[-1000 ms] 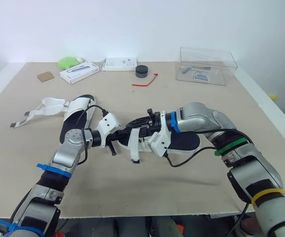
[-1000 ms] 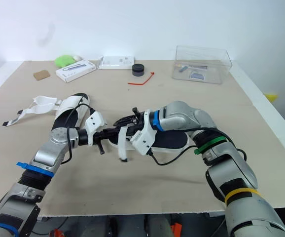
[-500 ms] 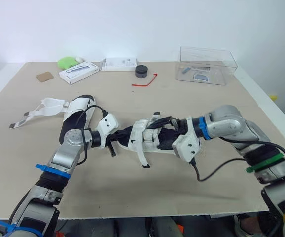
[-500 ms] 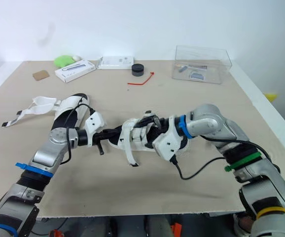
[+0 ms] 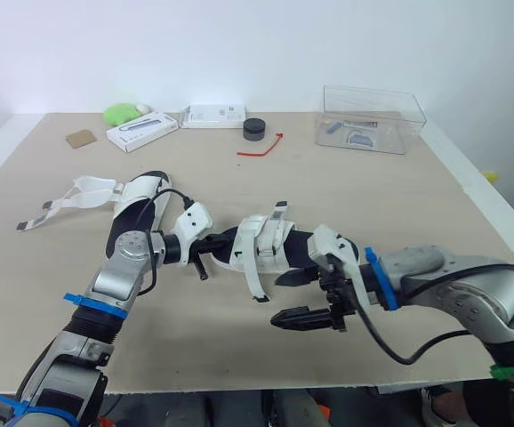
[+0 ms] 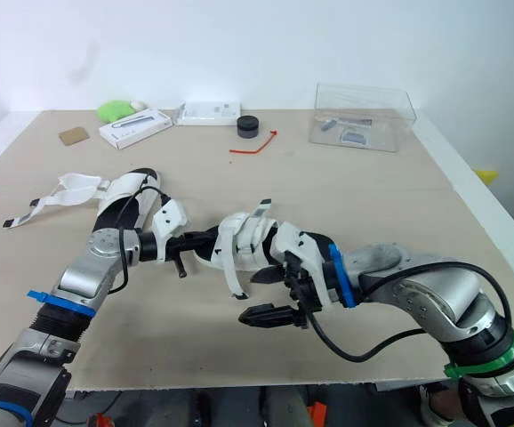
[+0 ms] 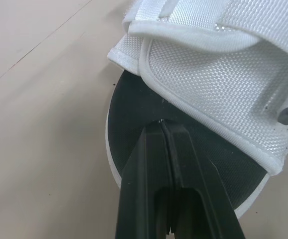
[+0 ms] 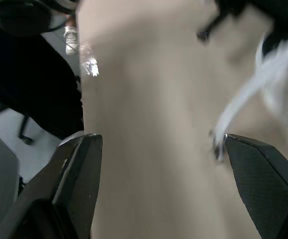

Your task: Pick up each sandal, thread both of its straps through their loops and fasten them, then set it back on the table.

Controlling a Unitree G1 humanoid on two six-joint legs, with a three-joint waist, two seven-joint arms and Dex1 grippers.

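A sandal (image 5: 266, 246) with a black sole and white straps lies mid-table, one loose strap end (image 5: 253, 285) hanging toward the front. My left gripper (image 5: 214, 243) is shut and rests on the sole at its left end, and the left wrist view shows the empty fingertips (image 7: 162, 130) on top of the black sole (image 7: 134, 114). My right gripper (image 5: 291, 298) stands open just in front of the sandal with nothing between its fingers (image 8: 76, 174). A second sandal (image 5: 137, 203) lies at the left with its straps (image 5: 84, 191) spread loose on the table.
Along the back stand a clear plastic box (image 5: 373, 116), a black round puck (image 5: 255, 128), a red cord (image 5: 261, 147), two white boxes (image 5: 143, 130) (image 5: 214, 114), a green object (image 5: 122, 112) and a brown card (image 5: 83, 137). The table's front edge (image 5: 239, 387) lies close below the right gripper.
My right gripper has let go of the sandal, drawn back toward the front edge and opened. The left gripper stays shut on top of the sole.
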